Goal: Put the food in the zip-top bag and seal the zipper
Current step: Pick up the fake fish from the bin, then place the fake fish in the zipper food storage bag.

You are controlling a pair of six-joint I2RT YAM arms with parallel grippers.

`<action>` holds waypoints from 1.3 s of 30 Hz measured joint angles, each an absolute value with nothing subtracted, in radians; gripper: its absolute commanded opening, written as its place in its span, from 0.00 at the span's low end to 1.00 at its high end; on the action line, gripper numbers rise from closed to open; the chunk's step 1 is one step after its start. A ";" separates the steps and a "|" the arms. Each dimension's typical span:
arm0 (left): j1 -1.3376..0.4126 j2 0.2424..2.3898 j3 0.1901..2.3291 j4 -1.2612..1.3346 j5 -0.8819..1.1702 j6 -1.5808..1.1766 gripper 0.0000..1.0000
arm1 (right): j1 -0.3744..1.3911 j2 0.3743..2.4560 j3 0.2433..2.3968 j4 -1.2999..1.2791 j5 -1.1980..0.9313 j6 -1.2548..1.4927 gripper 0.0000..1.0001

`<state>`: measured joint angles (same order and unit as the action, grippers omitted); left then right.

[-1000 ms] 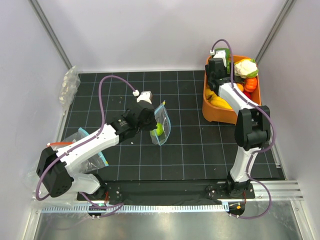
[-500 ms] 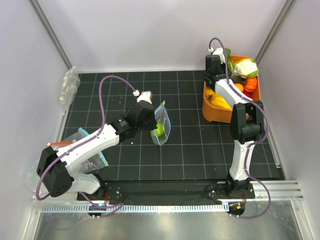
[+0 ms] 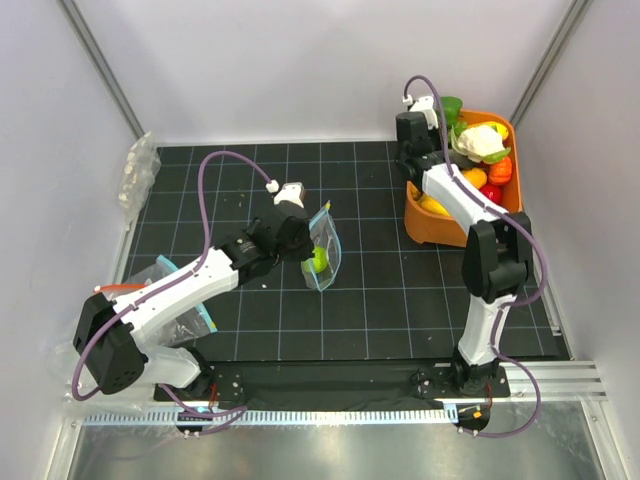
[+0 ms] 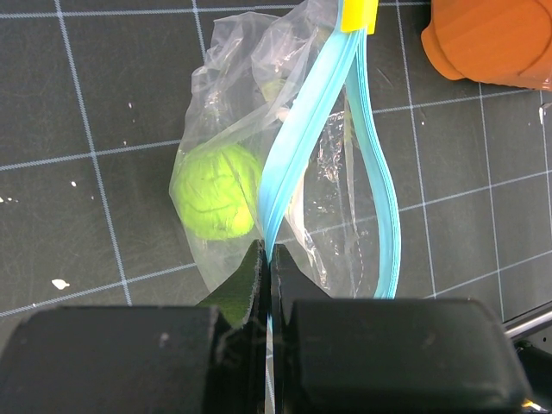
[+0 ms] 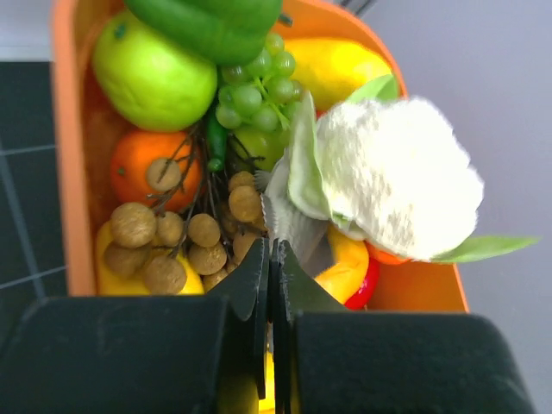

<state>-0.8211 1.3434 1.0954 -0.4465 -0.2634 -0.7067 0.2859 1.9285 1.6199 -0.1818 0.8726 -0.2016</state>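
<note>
The zip-top bag (image 3: 327,250) stands on the black mat, and a round lime-green fruit (image 4: 216,190) sits inside it. My left gripper (image 4: 267,250) is shut on the bag's teal-blue zipper (image 4: 302,121), whose other lip bows away to the right, so the mouth gapes. My right gripper (image 5: 274,246) is over the orange basket (image 3: 440,228), shut on a pale leaf at the base of the white cauliflower (image 5: 397,177). An orange-yellow fruit (image 5: 345,263) lies partly hidden under the cauliflower.
The basket also holds a green apple (image 5: 155,73), grapes (image 5: 259,86), an orange (image 5: 142,159), brown longans (image 5: 172,241) and a dark green pepper (image 5: 216,21). Other clear bags lie at the mat's left edge (image 3: 135,172) and under my left arm (image 3: 165,272).
My right gripper has closed on the cauliflower's leaf and risen a little, and the cauliflower has shifted left a little. My left arm and the bag have not moved.
</note>
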 measured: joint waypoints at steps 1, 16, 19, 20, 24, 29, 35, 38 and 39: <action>-0.821 1.343 1.095 -0.447 -0.263 -0.706 0.00 | 0.301 1.903 1.620 -0.195 0.873 -0.195 0.01; -0.821 1.343 1.095 -0.448 -0.289 -0.699 0.00 | 0.362 1.472 1.516 -0.390 0.709 0.089 0.01; -0.821 1.343 1.095 -0.449 -0.293 -0.699 0.00 | 0.368 1.367 1.441 -0.384 0.621 0.168 0.01; -0.821 1.343 1.095 -0.449 -0.293 -0.699 0.00 | 0.371 1.326 1.401 -0.381 0.588 0.196 0.01; -0.821 1.344 1.095 -0.453 -0.296 -0.698 0.00 | 0.384 1.178 1.230 -0.353 0.461 0.296 0.01; -0.821 1.350 1.095 -0.454 -0.295 -0.698 0.00 | 0.393 1.040 1.011 -0.274 0.265 0.404 0.01; -0.821 1.353 1.095 -0.453 -0.295 -0.698 0.00 | 0.443 0.926 0.881 -0.194 0.025 0.493 0.01; -0.821 1.353 1.095 -0.453 -0.295 -0.698 0.00 | 0.471 0.890 0.873 -0.156 -0.031 0.493 0.01; -0.821 1.353 1.095 -0.453 -0.295 -0.698 0.00 | 0.476 0.878 0.871 -0.143 -0.054 0.494 0.01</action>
